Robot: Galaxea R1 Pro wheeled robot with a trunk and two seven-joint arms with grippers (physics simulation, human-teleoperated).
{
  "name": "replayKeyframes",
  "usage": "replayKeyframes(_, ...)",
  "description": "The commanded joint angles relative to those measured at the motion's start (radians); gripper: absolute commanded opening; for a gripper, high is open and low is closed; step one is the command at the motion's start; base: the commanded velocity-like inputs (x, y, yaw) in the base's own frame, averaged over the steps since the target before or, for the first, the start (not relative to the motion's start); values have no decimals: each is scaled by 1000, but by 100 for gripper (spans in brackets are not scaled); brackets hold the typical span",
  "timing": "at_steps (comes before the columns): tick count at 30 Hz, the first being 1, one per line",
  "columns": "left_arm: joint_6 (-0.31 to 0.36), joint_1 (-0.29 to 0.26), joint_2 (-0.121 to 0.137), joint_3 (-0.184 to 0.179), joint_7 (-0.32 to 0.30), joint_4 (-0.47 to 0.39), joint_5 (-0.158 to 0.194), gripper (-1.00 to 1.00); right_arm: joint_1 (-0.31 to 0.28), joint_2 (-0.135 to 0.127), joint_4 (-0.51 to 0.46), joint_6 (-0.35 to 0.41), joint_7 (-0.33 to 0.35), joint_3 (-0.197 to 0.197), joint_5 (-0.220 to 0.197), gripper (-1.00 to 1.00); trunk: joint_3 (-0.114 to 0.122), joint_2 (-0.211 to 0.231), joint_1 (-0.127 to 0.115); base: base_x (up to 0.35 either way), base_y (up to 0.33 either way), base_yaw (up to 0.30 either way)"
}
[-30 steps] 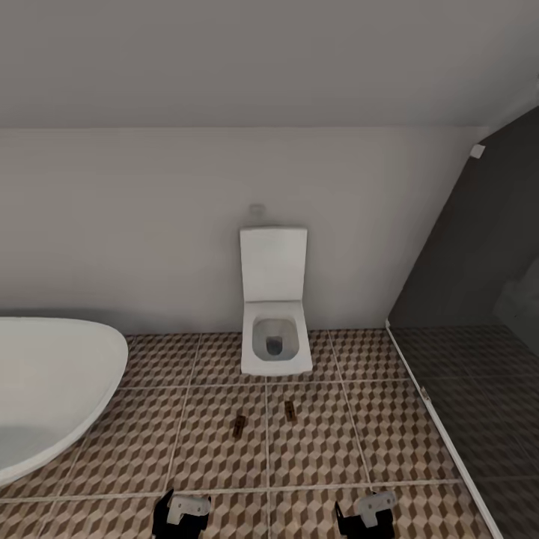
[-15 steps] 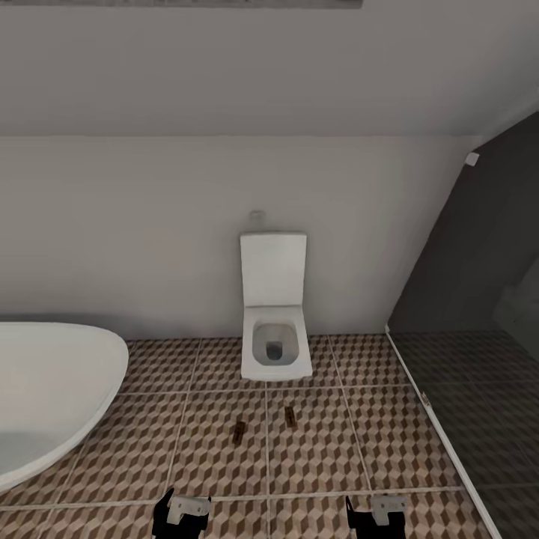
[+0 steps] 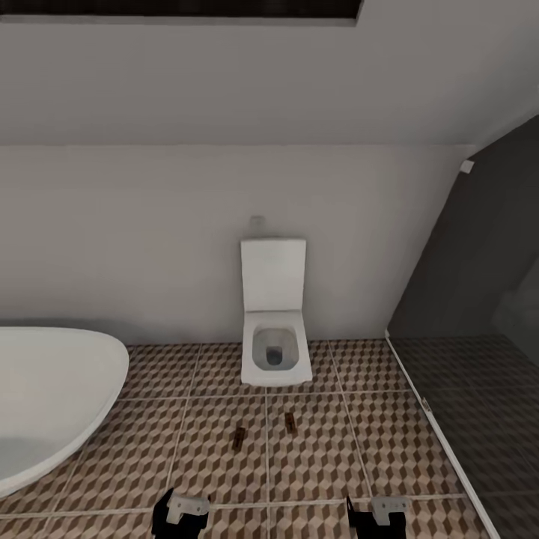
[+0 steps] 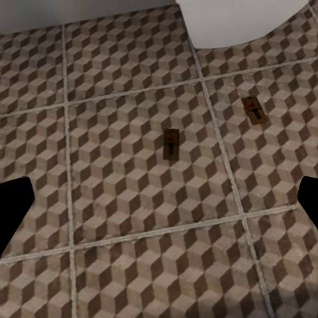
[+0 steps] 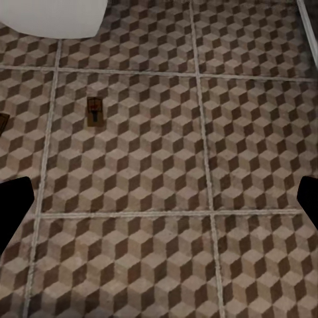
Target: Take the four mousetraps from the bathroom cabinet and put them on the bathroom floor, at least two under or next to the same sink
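Two mousetraps lie flat on the bathroom floor point(image 3: 322, 457) in front of a white toilet: one point(image 3: 239, 436) slightly nearer me, the other point(image 3: 290, 423) to its right. The left wrist view looks down on both, the nearer mousetrap point(image 4: 171, 144) and the farther mousetrap point(image 4: 253, 110). One mousetrap point(image 5: 95, 110) is in the right wrist view, and another mousetrap point(image 5: 2, 122) is cut by that picture's edge. My left gripper point(image 3: 182, 516) and right gripper point(image 3: 378, 516) hang low over the tiles, short of the traps. Both are open and hold nothing. The cabinet and the sink are out of view.
The white toilet point(image 3: 275, 352) stands against the far wall, straight ahead. A rounded white bathtub point(image 3: 52, 397) takes the left side. A glass shower screen with a pale floor rail point(image 3: 442, 442) closes off the right. Open tiles lie between tub and rail.
The whole head view has shifted: toilet, tub and traps sit lower in the picture and a dark strip appears at the top. The traps themselves have not moved.
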Motion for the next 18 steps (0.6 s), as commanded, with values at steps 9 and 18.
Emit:
replayKeyframes(9, -10, -2, 2, -7, 4, 4, 35, 100, -1, 0, 1, -13, -9, 8, 0, 100, 13, -2, 1, 0, 0, 0)
replayKeyframes(18, -11, -2, 3, -7, 3, 4, 92, 100, -1, 0, 2, -31, -9, 9, -1, 100, 28, -2, 1, 0, 0, 0)
